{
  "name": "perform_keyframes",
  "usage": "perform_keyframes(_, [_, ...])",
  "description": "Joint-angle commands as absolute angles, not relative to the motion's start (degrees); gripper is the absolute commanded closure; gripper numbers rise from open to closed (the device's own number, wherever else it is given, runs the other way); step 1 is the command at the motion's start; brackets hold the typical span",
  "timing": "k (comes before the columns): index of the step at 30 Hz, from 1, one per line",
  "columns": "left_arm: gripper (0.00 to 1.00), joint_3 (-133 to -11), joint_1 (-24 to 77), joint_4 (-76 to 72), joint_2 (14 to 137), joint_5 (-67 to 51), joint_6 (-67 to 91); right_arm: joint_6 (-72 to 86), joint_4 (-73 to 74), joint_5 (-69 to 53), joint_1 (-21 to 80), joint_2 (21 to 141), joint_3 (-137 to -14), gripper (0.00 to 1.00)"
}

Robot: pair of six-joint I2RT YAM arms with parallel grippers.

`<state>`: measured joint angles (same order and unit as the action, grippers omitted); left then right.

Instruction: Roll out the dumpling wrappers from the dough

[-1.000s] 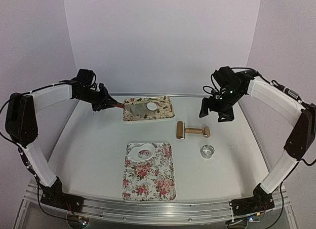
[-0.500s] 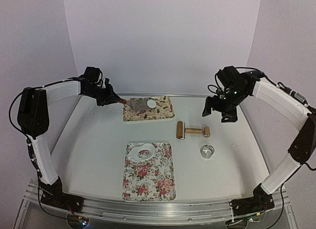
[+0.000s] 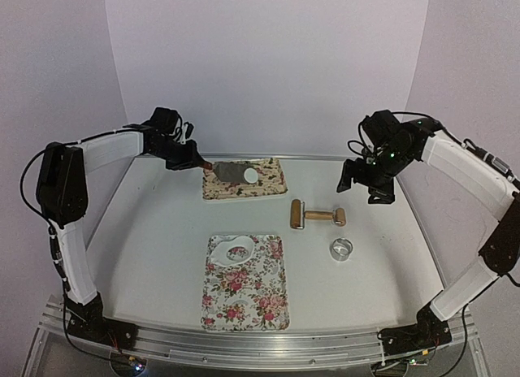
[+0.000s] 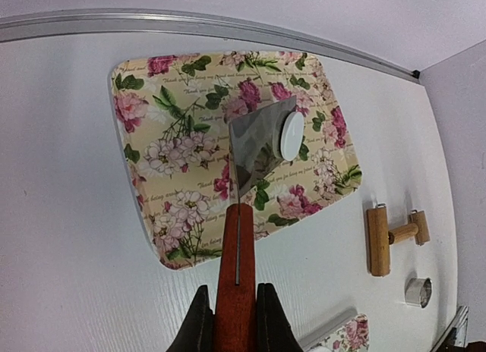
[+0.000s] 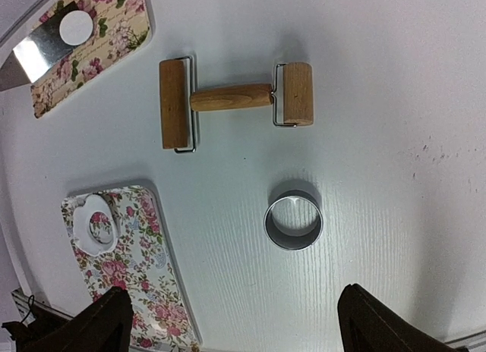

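The left pincer (image 4: 234, 322) is clamped on the red handle of a metal spatula (image 4: 258, 143). Its blade reaches over the flowered tray (image 4: 167, 102) by the table's far edge. One dumpling wrapper (image 4: 291, 135) lies at the blade's outer corner, partly overhanging. The right pincer (image 3: 367, 180) hangs spread wide and empty near the far right, above the rolling pin (image 3: 317, 215) and ring cutter (image 3: 341, 249). The holed dough (image 3: 236, 249) lies on the near tray (image 3: 252, 300). So close to the corner, the wrapper could likely slip, fold or cling if the blade tilts sharply.

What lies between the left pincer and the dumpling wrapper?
A spatula: the left pincer holds its handle, its blade reaches the dumpling wrapper. Left wrist view.
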<state>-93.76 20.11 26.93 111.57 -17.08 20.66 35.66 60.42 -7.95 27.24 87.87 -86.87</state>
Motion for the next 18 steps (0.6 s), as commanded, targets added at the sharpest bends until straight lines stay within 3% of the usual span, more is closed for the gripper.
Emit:
perform_keyframes(1, [1.00, -97.09, 21.96, 24.68, 110.00, -10.96, 15.82, 36.93, 59.98, -6.57, 26.93, 85.91, -86.66, 0.05])
perform_keyframes(18, [1.00, -95.63, 22.32, 23.46, 104.38, -3.74, 14.95, 36.67, 59.87, -6.60, 26.93, 85.45, -86.86, 0.06])
